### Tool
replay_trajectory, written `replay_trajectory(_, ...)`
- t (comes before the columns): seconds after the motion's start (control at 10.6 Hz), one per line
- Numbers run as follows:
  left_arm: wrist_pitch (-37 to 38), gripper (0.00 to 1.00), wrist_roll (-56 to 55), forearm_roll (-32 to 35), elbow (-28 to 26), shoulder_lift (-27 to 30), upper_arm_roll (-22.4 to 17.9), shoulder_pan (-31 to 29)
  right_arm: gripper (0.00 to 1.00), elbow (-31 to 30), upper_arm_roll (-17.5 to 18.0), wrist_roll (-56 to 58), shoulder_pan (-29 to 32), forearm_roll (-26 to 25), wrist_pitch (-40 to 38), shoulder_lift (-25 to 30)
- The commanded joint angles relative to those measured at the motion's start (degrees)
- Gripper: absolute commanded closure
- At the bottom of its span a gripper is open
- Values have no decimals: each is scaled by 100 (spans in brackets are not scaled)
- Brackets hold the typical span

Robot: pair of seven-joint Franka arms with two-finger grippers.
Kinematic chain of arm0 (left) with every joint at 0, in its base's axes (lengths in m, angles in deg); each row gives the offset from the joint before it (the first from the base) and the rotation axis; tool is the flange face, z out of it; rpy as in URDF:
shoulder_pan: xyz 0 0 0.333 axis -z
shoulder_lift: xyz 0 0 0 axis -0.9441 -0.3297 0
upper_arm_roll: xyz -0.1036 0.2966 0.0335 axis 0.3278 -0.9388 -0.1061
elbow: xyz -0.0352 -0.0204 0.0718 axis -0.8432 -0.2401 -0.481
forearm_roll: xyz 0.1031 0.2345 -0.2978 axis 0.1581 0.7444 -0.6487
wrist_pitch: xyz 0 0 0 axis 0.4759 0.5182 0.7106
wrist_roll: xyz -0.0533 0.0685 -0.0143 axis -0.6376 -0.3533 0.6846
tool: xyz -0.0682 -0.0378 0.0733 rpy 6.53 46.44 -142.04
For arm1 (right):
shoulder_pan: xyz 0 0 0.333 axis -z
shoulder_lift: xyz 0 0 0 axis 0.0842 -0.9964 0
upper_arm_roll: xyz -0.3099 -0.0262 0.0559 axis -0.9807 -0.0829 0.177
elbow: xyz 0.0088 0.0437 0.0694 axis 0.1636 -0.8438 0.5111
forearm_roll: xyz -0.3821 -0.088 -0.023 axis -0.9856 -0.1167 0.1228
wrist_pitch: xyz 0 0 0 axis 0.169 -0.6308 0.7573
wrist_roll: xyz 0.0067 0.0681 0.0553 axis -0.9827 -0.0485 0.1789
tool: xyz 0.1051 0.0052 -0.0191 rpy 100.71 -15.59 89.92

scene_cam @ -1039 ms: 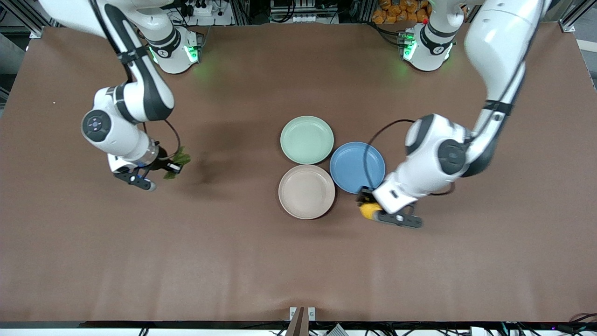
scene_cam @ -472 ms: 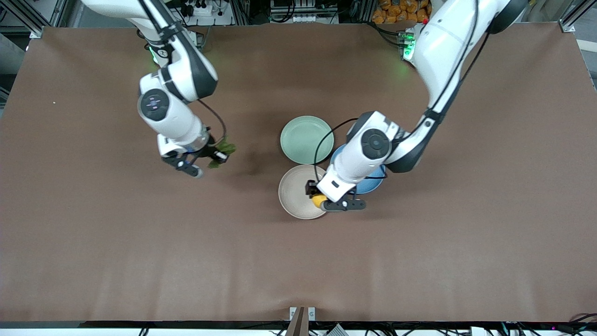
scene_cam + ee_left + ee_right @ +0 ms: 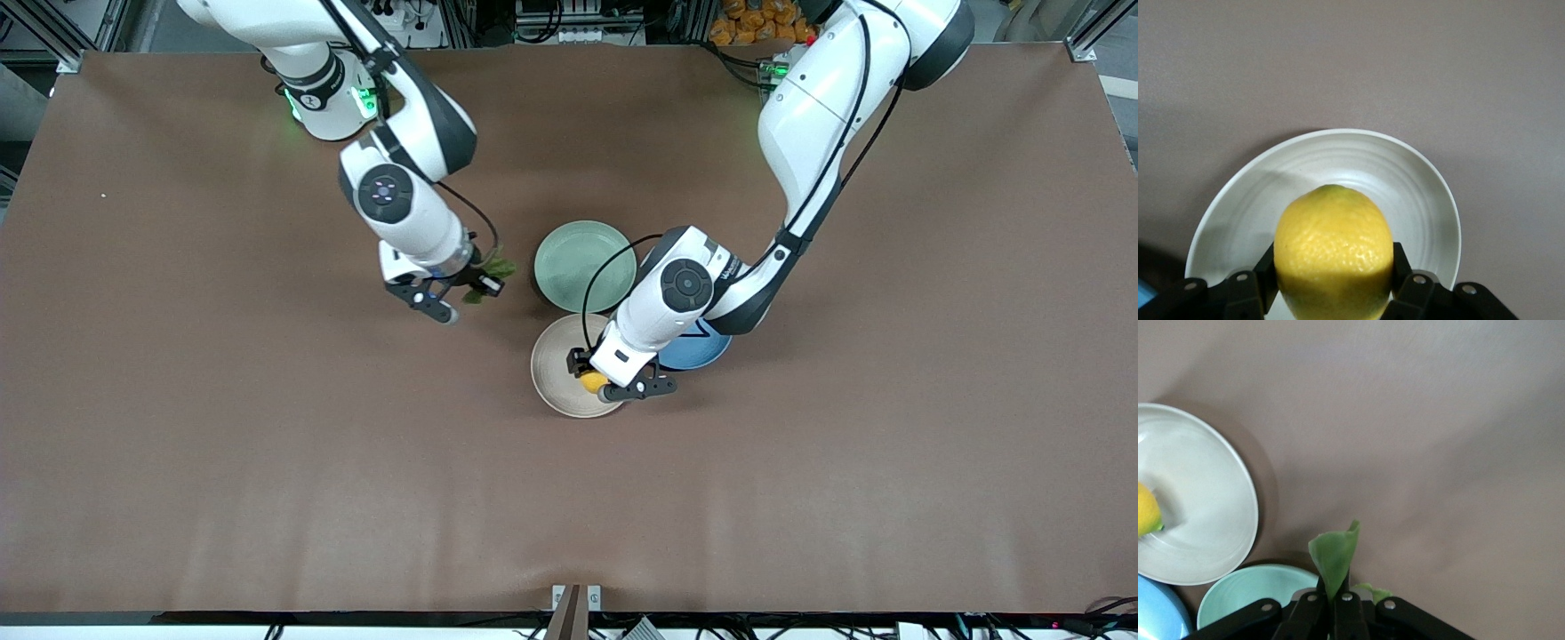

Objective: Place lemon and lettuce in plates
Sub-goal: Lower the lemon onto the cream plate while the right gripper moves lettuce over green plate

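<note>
Left hand point(image 3: 594, 384) grips the lemon point(image 3: 590, 382) over the beige plate point(image 3: 556, 364); right hand point(image 3: 473, 289) pinches lettuce point(image 3: 494, 269) beside the mint plate's point(image 3: 578, 262) rim.

The lemon point(image 3: 590, 382), bright yellow with dimpled skin, sits low centre in the front view, held up over the beige-pinkish plate point(image 3: 556, 360); in the left wrist view it's point(image 3: 1333, 252) upright, filling the bottom middle. The lettuce point(image 3: 493, 271) is a small dark-green ruffled leaf up in the air, just beside the mint green plate point(image 3: 580, 262) in the middle of the frame. Both plates are round, shallow and lie flat, with nothing resting in them.
</note>
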Motion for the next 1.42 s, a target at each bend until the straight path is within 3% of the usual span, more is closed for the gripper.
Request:
replay_trajectory(0.0,-2,55,-80,-122,121,-68,-45,60,100,832,1,-737,-344,58,-113,-702)
replay_trajectory(0.09,-2,38,-80,-122,121,-59,-45,60,100,983,10,-826,-432,58,-148,-861)
replay_trajectory(0.19,-2,28,-98,-105,112,-59,-54,60,100,1028,1,-879,-546,75,-131,-949)
replay_trajectory(0.28,7,0,-89,-78,77,-33,-54,16,100,1098,10,-975,-643,84,-148,-1011)
replay_trajectory(0.76,330,0,-168,-61,59,195,-98,-159,100,1248,10,-1327,-1135,40,-96,-1468)
replay_trajectory(1.04,814,0,-124,-34,68,695,-98,-519,100,1598,10,-1545,-1303,14,-96,-1846)
replay_trajectory(1.13,963,0,-107,-34,51,888,-98,-659,90,1643,10,-1626,-1295,-4,-96,-1890)
replay_trajectory(1.23,1148,0,-72,-34,51,1099,-107,-774,52,1713,10,-1635,-1295,-4,-96,-1943)
replay_trajectory(1.32,1332,0,-10,-25,51,1318,-107,-958,1,1740,36,-1757,-1329,-161,-122,-1961)
